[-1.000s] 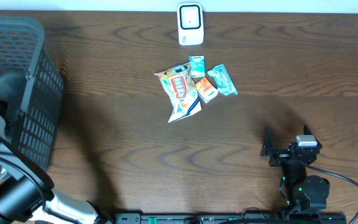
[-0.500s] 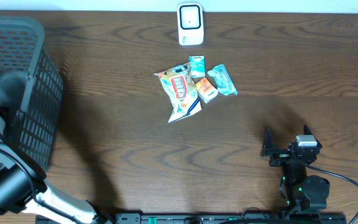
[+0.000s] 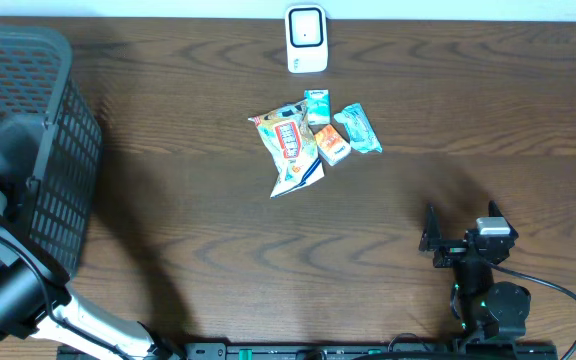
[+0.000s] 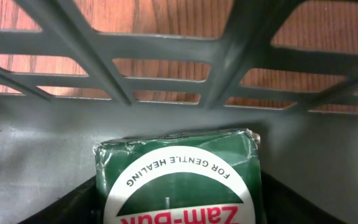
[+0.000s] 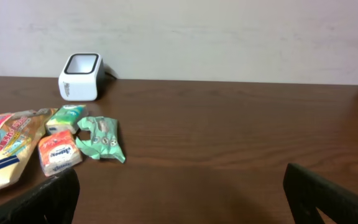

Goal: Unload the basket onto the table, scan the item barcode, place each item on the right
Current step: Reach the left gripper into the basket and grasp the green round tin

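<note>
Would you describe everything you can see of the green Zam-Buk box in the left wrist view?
The green Zam-Buk box is wrapped in glossy, creased film. Its round white label reads "FOR GENTLE HEALING" and a red "Zam-Buk", upside down. It sits inside the grey plastic basket, close to its latticed wall, between the left hand's dark fingers; whether they touch it is unclear.

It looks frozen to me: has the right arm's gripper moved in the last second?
No. The right gripper stays put, equally far from the white scanner.
</note>
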You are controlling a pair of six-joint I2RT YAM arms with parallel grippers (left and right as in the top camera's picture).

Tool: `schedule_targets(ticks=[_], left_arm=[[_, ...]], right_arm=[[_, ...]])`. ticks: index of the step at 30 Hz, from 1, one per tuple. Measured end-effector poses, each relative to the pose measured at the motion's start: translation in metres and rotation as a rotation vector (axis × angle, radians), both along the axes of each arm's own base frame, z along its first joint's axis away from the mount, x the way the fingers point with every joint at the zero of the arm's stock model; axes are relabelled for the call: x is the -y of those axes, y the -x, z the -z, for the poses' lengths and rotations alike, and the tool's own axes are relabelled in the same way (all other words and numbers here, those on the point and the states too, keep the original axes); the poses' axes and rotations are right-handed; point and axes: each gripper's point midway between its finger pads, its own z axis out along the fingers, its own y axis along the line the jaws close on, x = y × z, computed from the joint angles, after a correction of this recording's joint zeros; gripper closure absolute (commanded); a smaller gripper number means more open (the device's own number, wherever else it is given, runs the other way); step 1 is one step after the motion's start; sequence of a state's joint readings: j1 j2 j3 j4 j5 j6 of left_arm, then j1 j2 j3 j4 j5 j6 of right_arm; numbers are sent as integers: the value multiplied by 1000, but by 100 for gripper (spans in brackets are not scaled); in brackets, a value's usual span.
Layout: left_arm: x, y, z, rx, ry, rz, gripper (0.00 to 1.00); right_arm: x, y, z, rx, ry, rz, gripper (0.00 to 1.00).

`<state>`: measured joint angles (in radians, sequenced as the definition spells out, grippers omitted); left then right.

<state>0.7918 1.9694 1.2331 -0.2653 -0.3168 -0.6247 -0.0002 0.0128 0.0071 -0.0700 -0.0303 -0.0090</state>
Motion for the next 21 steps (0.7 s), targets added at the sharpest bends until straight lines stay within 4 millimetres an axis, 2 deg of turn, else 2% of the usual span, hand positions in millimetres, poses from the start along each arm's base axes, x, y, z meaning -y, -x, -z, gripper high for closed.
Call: schedule_targets(ticks=[3, 6, 16, 18, 21], left_arm=[[0, 0, 0, -2, 2, 0, 32], [1, 1, 0, -4, 3, 0, 39], [5, 5, -2, -54, 15, 53, 39], [7, 6, -7, -55, 17, 61, 39], [8, 2, -27, -17, -1, 75, 39]], right_arm=[[0, 0, 0, 0, 0, 0, 1], [0, 0, 0, 0, 0, 0, 1], [0, 0, 0, 0, 0, 0, 1], [0, 0, 0, 0, 0, 0, 1], [0, 0, 0, 0, 0, 0, 1]])
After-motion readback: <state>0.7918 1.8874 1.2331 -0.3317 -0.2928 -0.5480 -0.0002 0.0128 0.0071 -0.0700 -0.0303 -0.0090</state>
